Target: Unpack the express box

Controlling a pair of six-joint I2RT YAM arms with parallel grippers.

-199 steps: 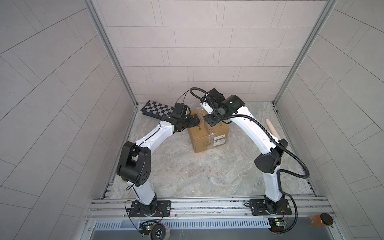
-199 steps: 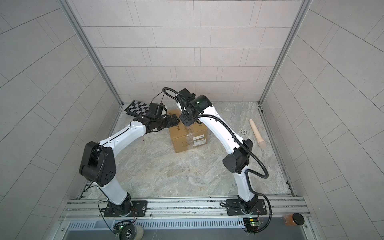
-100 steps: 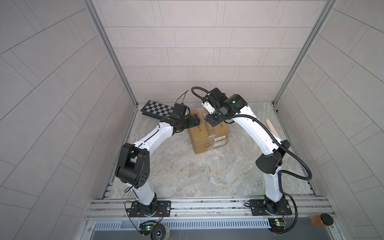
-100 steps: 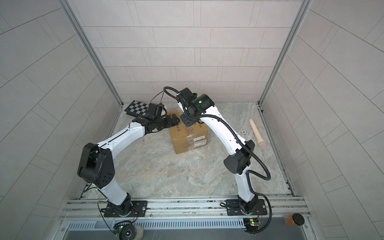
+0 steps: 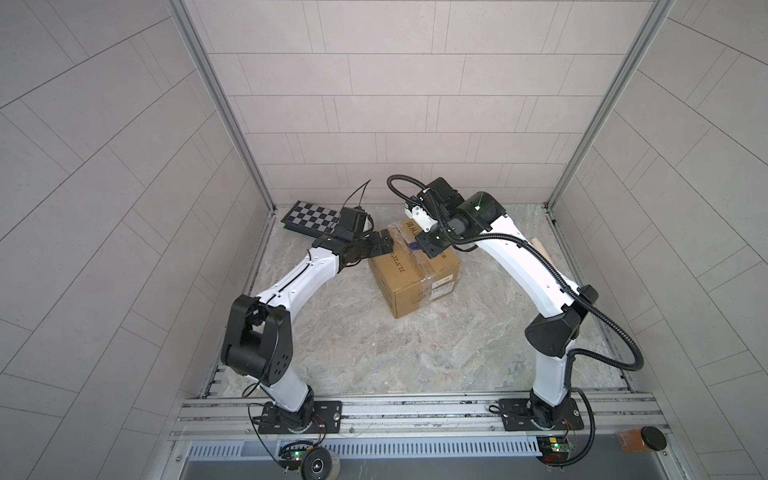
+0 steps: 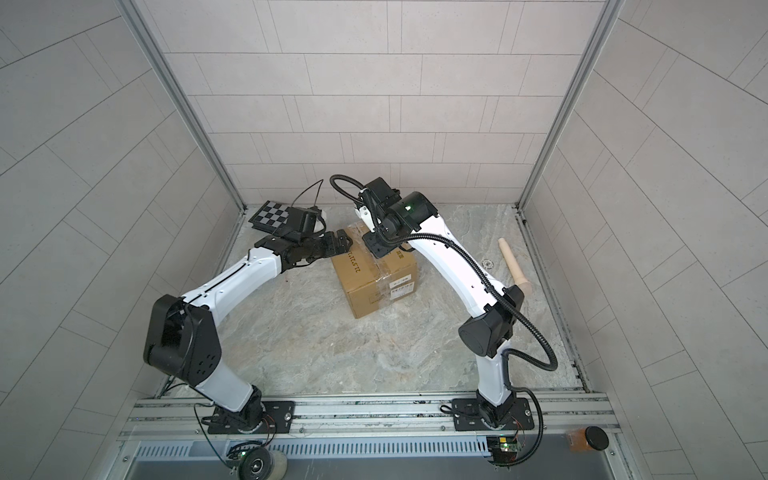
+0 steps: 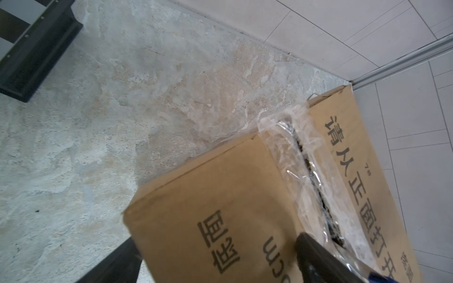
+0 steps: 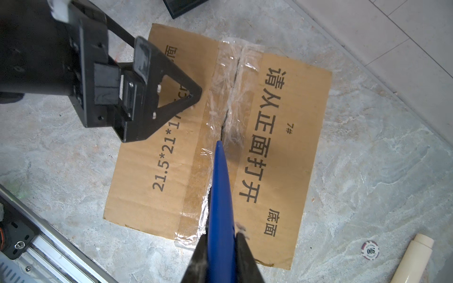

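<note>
The express box (image 5: pixel 415 276) (image 6: pixel 376 278), a brown carton with black print and clear tape on its top seam, stands mid-floor. In the right wrist view my right gripper (image 8: pixel 220 257) is shut on a blue pointed tool (image 8: pixel 220 196), whose tip rests at the split taped seam (image 8: pixel 230 103) of the box (image 8: pixel 282 147). My left gripper (image 5: pixel 384 245) (image 6: pixel 340 243) is open at the box's left top edge, holding nothing. One of its fingers (image 8: pixel 171 85) lies on the box top beside the tape. In the left wrist view the box (image 7: pixel 220 196) fills the space between its spread fingers (image 7: pixel 316 259).
A black-and-white chequered board (image 5: pixel 313 216) (image 6: pixel 274 216) lies at the back left against the wall. A pale wooden stick (image 6: pixel 513 266) (image 8: pixel 411 259) and a poker chip (image 8: pixel 370 250) lie on the floor right of the box. The base rail (image 5: pixel 415 411) runs along the front.
The right arm has shifted slightly toward the near side, still holding the blue tool on the seam. The left gripper stays open at the box's edge.
</note>
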